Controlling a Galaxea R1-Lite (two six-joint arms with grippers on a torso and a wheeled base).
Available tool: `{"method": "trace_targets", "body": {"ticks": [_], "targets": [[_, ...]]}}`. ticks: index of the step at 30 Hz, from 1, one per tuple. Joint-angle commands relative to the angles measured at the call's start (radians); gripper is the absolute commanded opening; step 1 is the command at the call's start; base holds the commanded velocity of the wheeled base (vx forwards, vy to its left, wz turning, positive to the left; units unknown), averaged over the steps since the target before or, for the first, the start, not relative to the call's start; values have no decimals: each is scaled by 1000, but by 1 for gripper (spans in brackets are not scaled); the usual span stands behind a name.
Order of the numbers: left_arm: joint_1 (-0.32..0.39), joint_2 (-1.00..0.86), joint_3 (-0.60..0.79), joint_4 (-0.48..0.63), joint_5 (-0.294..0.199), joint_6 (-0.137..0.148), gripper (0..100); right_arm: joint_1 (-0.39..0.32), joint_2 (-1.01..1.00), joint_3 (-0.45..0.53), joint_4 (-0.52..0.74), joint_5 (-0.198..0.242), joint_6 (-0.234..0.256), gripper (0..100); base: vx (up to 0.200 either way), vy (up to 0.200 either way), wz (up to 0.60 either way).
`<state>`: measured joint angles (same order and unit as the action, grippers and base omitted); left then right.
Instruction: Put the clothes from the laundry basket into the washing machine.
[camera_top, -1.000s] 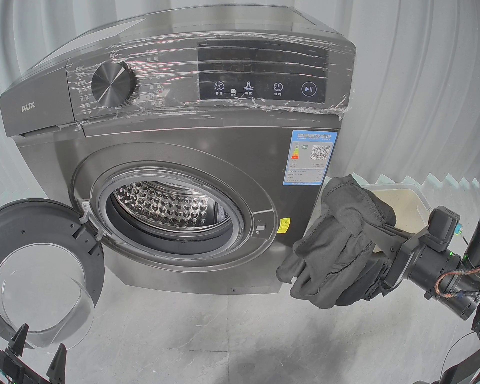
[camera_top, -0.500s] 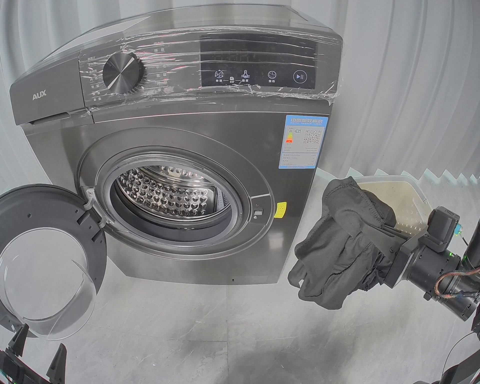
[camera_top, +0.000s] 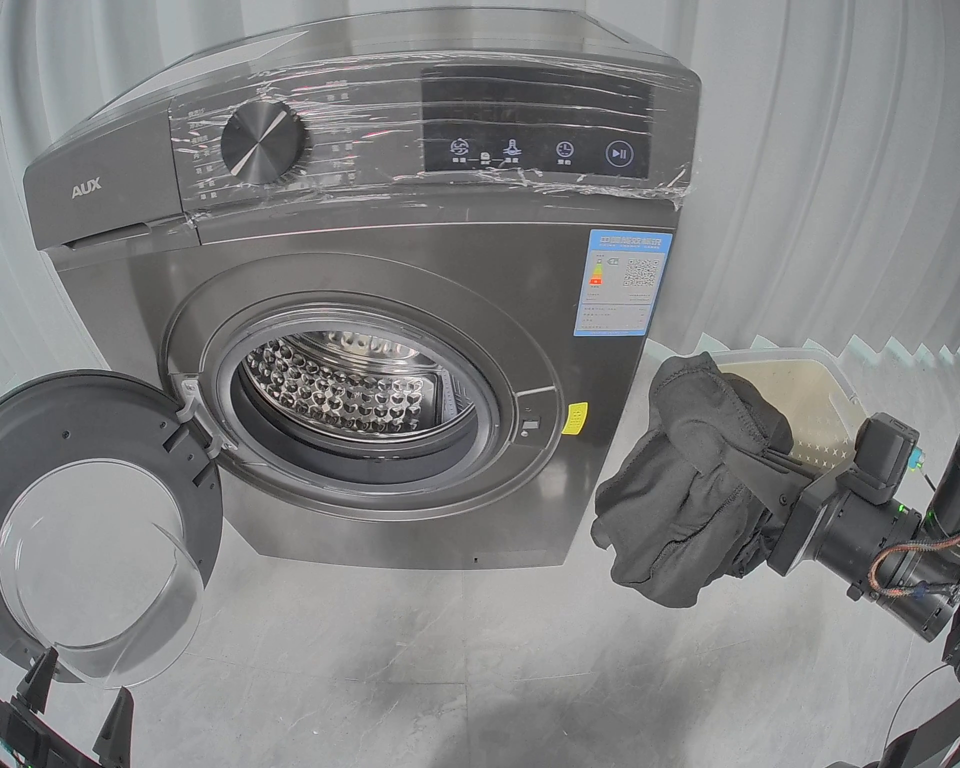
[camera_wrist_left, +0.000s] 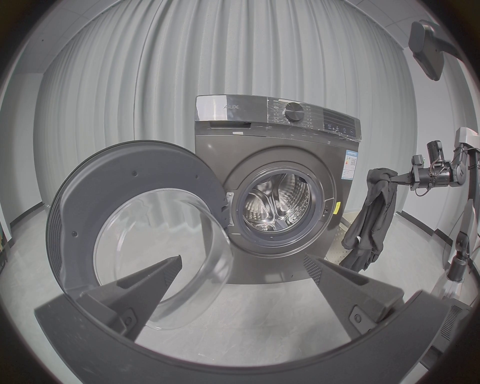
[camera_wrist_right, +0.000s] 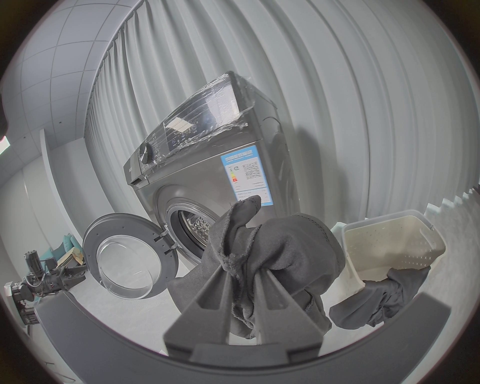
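A grey front-loading washing machine (camera_top: 400, 250) stands ahead with its round door (camera_top: 100, 520) swung wide to the left and the steel drum (camera_top: 345, 395) showing. My right gripper (camera_top: 775, 480) is shut on a dark grey garment (camera_top: 690, 490), which hangs in the air right of the machine, in front of the pale laundry basket (camera_top: 815, 400). In the right wrist view the fingers (camera_wrist_right: 210, 300) pinch the bunched garment (camera_wrist_right: 295, 250), and the basket (camera_wrist_right: 400, 235) lies beyond it. My left gripper (camera_top: 75, 700) sits low at the left, open, below the door.
The machine's control panel is wrapped in plastic film. Pleated white curtains (camera_top: 830, 150) close off the back and right. The grey floor (camera_top: 450, 660) lies bare in front of the machine. The basket stands on the floor against the machine's right side.
The head camera has shifted, so the machine sits slightly higher and further right in the picture. My right gripper keeps its hold; the garment's hanging end has swung a little.
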<state>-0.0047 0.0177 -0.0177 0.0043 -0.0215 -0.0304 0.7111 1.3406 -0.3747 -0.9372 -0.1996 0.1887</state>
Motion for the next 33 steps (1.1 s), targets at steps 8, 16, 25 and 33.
{"method": "trace_targets", "body": {"ticks": [8, 16, 25, 33], "targets": [[0, -16, 15, 0, 0, 0, 100, 1, 2, 0, 0, 0, 0, 0, 0, 175, 0], [0, -16, 15, 0, 0, 0, 100, 1, 2, 5, 0, 2, 0, 0, 0, 0, 0], [2, -16, 15, -1, -3, 17, 100, 1, -3, 3, 0, 2, -2, 0, 0, 0, 0], [2, -18, 15, -1, -3, 27, 100, 2, 5, -1, -2, 14, -6, 0, 0, 0, 0]]}}
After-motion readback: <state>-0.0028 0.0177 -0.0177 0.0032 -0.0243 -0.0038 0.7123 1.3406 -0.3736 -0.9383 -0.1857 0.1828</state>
